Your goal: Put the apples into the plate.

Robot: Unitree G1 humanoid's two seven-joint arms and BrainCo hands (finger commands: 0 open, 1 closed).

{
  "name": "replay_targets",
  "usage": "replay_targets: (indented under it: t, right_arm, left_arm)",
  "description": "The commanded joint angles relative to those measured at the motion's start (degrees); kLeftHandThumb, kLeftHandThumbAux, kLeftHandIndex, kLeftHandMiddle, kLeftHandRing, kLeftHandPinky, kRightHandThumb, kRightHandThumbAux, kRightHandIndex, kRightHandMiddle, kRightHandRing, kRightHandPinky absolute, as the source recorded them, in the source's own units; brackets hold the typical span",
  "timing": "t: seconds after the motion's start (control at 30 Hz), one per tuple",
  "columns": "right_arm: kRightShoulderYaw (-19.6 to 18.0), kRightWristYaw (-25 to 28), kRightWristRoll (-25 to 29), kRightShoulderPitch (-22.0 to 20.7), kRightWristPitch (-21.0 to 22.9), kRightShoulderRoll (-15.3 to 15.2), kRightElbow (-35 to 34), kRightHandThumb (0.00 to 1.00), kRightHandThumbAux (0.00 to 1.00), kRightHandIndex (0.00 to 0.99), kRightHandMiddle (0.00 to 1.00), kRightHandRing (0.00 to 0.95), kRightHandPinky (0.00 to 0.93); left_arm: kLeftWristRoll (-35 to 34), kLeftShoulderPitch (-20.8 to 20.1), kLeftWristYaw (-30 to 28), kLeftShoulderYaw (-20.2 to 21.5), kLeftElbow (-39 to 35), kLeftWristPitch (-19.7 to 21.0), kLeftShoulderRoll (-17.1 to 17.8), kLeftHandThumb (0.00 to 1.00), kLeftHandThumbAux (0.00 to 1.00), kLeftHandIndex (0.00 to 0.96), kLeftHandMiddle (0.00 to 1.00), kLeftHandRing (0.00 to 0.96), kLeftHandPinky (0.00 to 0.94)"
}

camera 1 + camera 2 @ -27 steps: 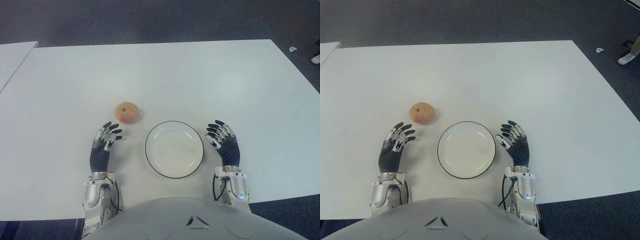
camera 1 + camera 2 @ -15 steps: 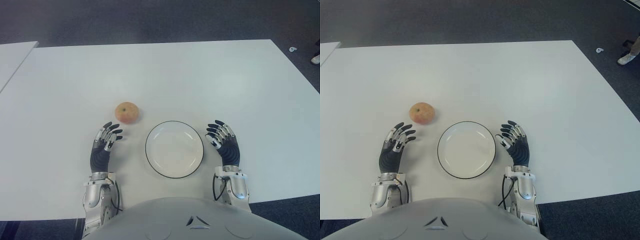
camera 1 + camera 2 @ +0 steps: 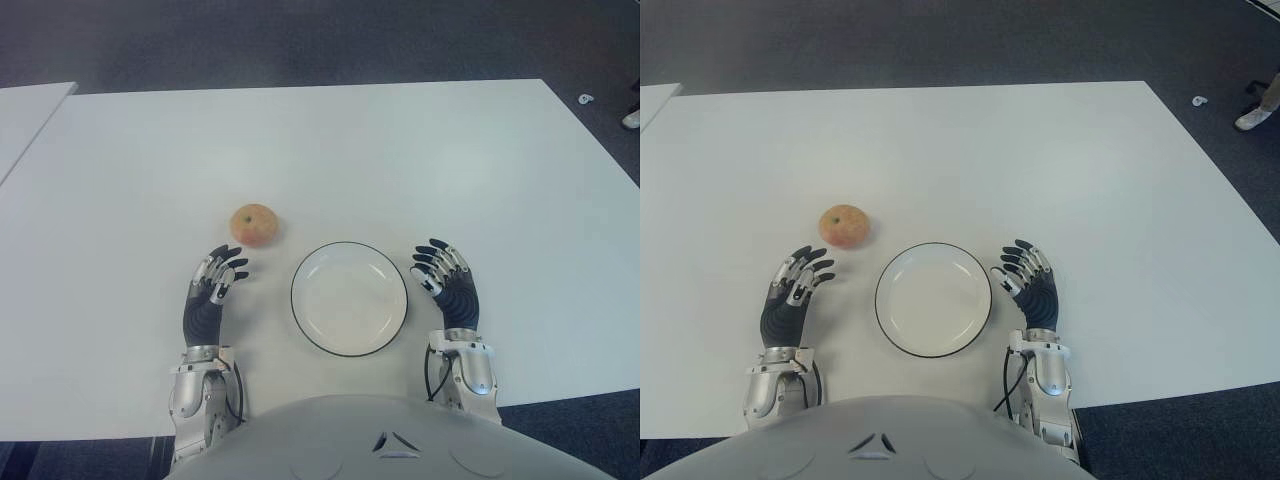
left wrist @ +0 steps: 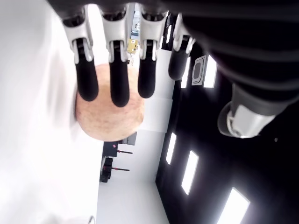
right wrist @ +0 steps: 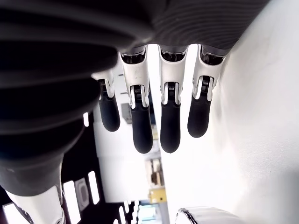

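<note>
One orange-red apple (image 3: 254,225) lies on the white table (image 3: 400,150), up and left of an empty white plate with a dark rim (image 3: 349,297). My left hand (image 3: 220,274) is just below the apple, a small gap short of it, fingers spread and holding nothing. In the left wrist view the apple (image 4: 109,116) shows just beyond the fingertips (image 4: 119,95). My right hand (image 3: 442,267) shows to the right of the plate, fingers relaxed and empty; its fingers (image 5: 141,133) hang loose in the right wrist view.
A second white table (image 3: 25,110) shows at the far left. The table's far edge meets dark carpet. A small white object (image 3: 585,98) lies on the floor at the upper right.
My left hand has shifted slightly right, toward the apple. The right hand, apple and plate are where they were.
</note>
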Motion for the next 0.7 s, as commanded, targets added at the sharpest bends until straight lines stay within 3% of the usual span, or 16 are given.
replay_targets:
  t: [0.03,0.3,0.43,0.5,0.6,0.7]
  right_arm:
    - [-0.7,-0.5,0.2,1.5,3.8,0.0,4.4,0.510,0.755,0.249,0.374,0.349,0.358]
    - [-1.5,-0.5,0.2,0.9,3.6,-0.2,6.3,0.493,0.761,0.245,0.373,0.355,0.374]
    - [-2.0,-0.1,0.5,0.4,2.5,-0.5,8.0,0.469,0.761,0.240,0.373,0.358,0.380]
    - [-2.2,0.1,0.7,0.0,2.0,-0.5,8.8,0.463,0.759,0.240,0.372,0.358,0.378]
    - [-2.5,0.5,0.9,-0.3,1.3,-0.6,9.8,0.452,0.755,0.240,0.371,0.358,0.375]
    - [-2.7,0.8,0.9,-0.7,0.9,-0.7,10.5,0.446,0.747,0.238,0.370,0.358,0.377]
  left_arm:
    - [0.0,0.4,0.3,-0.2,-1.5,1.4,-0.2,0.477,0.522,0.224,0.270,0.325,0.366]
    - [-0.1,-0.8,1.2,1.3,-7.0,3.7,1.2,0.468,0.510,0.231,0.267,0.309,0.353]
    - [5.1,-1.9,4.2,2.7,-8.5,2.5,1.4,0.459,0.492,0.228,0.262,0.303,0.349]
    - [11.4,-2.4,6.5,3.7,-7.1,-1.8,1.7,0.459,0.488,0.223,0.256,0.296,0.335]
    - [26.7,-3.7,13.2,6.5,-4.7,-11.0,3.5,0.459,0.490,0.209,0.242,0.275,0.297]
    - [39.7,-4.6,19.6,8.7,-4.4,-15.1,5.9,0.453,0.491,0.184,0.222,0.247,0.260]
